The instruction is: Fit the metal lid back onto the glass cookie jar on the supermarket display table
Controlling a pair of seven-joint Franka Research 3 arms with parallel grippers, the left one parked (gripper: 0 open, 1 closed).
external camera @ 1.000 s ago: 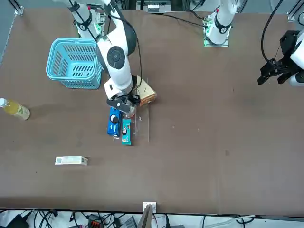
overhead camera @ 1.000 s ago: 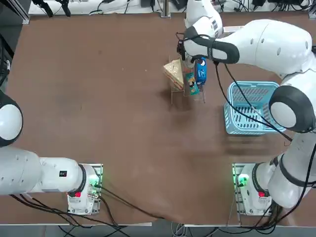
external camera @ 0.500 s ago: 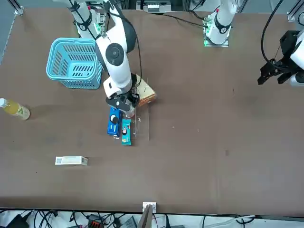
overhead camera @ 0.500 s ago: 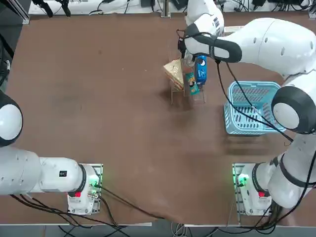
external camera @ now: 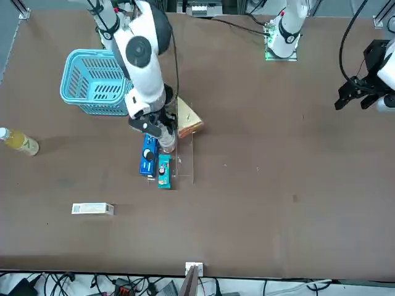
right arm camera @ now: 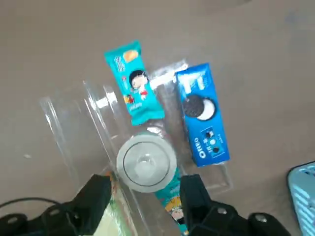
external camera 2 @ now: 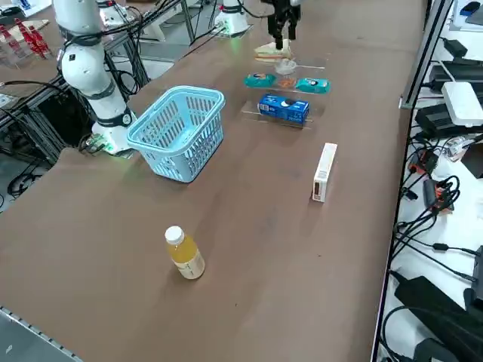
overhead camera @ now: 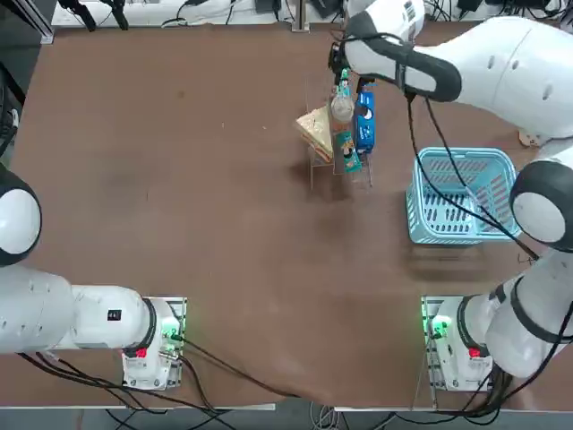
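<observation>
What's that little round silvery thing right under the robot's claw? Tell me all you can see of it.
It is the metal lid, a small round silvery-grey disc with a raised rim and a dished centre, lying flat. It sits on top of the glass cookie jar, which stands on a clear plastic stand between snack packets. The right gripper hovers just above it, fingers open on either side and not touching it.

Dark-brown surface (overhead camera: 179, 206). Directly on it: blue basket (overhead camera: 457, 197) at right; clear stand (external camera: 185, 161) toward the far middle; yellow-liquid bottle (external camera 2: 184, 255) and white box (external camera 2: 324, 172), both well apart from the stand.
</observation>
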